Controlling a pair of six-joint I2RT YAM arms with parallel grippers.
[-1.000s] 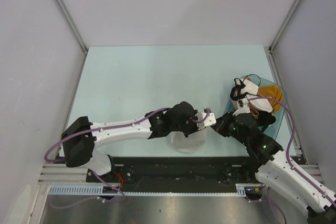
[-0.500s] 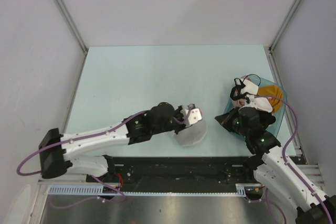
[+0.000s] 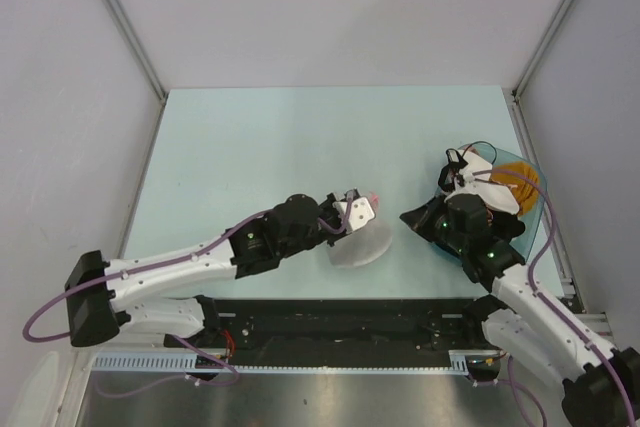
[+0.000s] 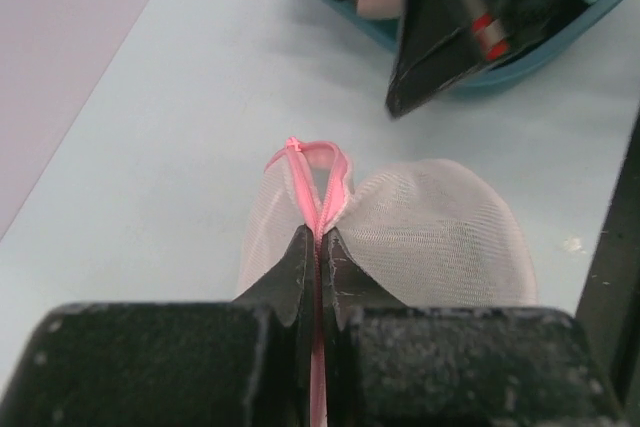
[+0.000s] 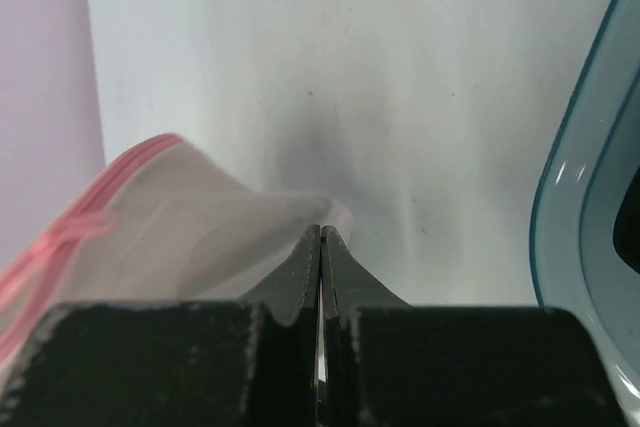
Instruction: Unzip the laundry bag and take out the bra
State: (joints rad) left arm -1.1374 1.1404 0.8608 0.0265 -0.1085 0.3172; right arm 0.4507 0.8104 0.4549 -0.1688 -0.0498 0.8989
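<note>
Near the table's (image 3: pixel 250 147) front edge, between the two arms, the bag (image 3: pixel 362 247) is seen hanging with its two mesh halves spread to either side and its pink rim (image 4: pixel 318 172) lifted upward. That rim is pinched between the closed jaws of the left gripper (image 4: pixel 318 247). The right gripper (image 5: pixel 320 237) is pressed shut on nothing, just beside the bag's right edge; whether it touches cannot be told. Well to the right, a teal basin (image 5: pixel 575 247) with orange cloth (image 3: pixel 522 179) is seen.
</note>
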